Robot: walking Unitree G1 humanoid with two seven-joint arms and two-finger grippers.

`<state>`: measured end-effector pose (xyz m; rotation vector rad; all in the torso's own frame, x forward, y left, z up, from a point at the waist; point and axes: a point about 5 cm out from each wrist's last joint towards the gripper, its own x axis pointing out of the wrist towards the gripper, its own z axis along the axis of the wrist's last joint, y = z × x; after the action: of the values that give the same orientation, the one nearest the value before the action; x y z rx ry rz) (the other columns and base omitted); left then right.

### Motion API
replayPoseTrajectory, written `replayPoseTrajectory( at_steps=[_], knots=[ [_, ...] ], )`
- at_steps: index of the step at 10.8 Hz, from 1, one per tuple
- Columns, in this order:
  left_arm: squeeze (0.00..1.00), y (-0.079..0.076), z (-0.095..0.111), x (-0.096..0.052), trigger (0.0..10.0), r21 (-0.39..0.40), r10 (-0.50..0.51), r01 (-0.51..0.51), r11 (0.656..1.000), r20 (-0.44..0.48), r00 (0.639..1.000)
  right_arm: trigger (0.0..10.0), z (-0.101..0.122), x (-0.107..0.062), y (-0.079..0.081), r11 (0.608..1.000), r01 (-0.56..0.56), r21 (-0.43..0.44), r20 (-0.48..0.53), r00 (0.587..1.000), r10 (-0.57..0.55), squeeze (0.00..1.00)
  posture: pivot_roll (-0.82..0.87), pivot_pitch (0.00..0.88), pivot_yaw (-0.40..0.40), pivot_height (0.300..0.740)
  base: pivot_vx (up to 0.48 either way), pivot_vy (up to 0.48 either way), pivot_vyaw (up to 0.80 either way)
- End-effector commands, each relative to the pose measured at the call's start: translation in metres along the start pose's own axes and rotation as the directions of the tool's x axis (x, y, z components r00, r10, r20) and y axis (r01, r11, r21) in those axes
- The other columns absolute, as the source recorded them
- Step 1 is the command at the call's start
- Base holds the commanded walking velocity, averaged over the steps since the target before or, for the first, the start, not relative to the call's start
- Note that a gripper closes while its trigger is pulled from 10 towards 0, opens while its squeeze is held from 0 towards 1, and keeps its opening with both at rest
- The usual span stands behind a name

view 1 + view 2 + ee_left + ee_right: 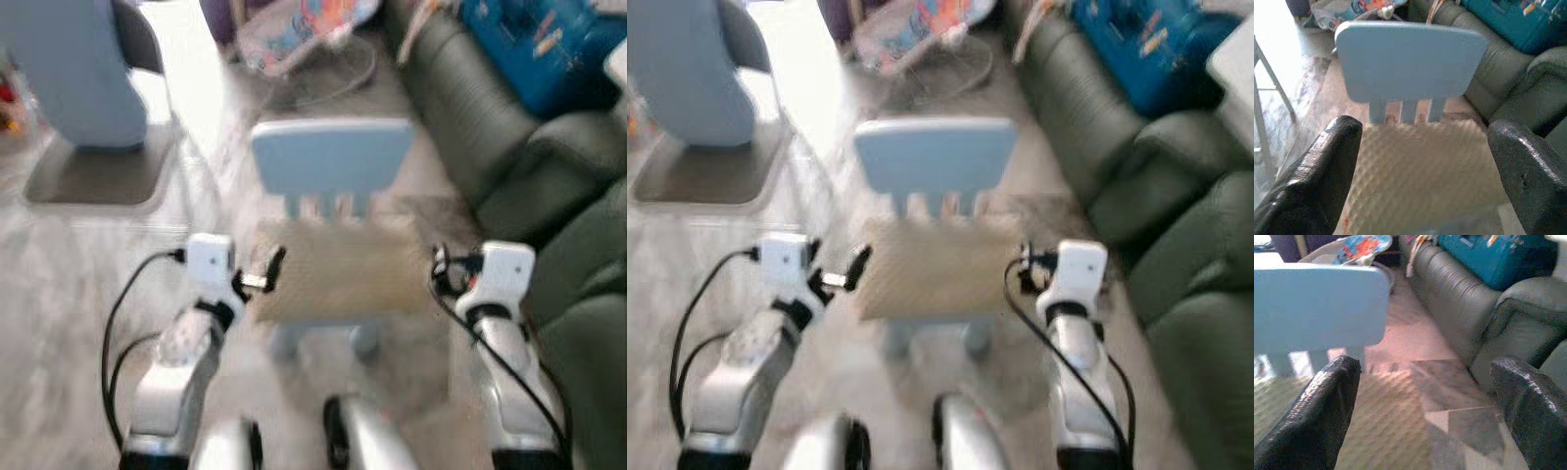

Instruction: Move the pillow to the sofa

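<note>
Pillow (338, 269) flat on blue chair (333, 162) seat, long axis left-right; left gripper (263, 274) at its left edge, right gripper (438, 272) at right edge, both wide, empty; sofa (509, 147) to right.

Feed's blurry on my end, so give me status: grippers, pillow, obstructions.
Left gripper open over the pillow. Right gripper open at its right edge. Pillow lies on the small blue chair. Sofa to the right, blue bag on it.
</note>
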<state>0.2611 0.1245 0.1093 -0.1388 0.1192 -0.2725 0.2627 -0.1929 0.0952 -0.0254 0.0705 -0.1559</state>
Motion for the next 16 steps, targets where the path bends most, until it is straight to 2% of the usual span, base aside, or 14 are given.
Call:
replayPoseTrajectory(
  at_steps=[1, 6, 7, 16],
  knots=[
    [0.00, 0.0095, -0.0022, -0.0034, 10.0, 0.006, 0.061, -0.061, 0.998, -0.013, 0.998, 10.0, -0.0070, -0.0018, 0.0025, 1.000, 0.006, 0.009, -0.042, 0.999, -0.006, 0.00, -0.03, 0.226, -0.046, 0.740, 0.000, 0.000, 0.00],
    [0.00, 0.0097, -0.0046, -0.0061, 10.0, 0.014, 0.086, -0.086, 0.996, -0.015, 0.996, 10.0, -0.0089, -0.0002, 0.0080, 1.000, -0.005, 0.004, -0.055, 0.998, 0.005, 0.00, -0.03, 0.225, -0.041, 0.740, 0.000, 0.000, 0.00],
    [0.00, 0.0095, -0.0049, -0.0057, 10.0, 0.014, 0.085, -0.085, 0.996, -0.017, 0.996, 10.0, -0.0093, -0.0003, 0.0086, 1.000, -0.012, -0.022, -0.059, 0.998, 0.011, 0.00, -0.03, 0.225, -0.040, 0.740, 0.000, 0.000, 0.00],
    [0.00, 0.0095, -0.0049, -0.0057, 10.0, 0.014, 0.085, -0.085, 0.996, -0.017, 0.996, 10.0, -0.0093, -0.0003, 0.0086, 1.000, -0.012, -0.022, -0.059, 0.998, 0.011, 0.00, -0.03, 0.225, -0.040, 0.740, 0.000, 0.000, 0.00]
  ],
)
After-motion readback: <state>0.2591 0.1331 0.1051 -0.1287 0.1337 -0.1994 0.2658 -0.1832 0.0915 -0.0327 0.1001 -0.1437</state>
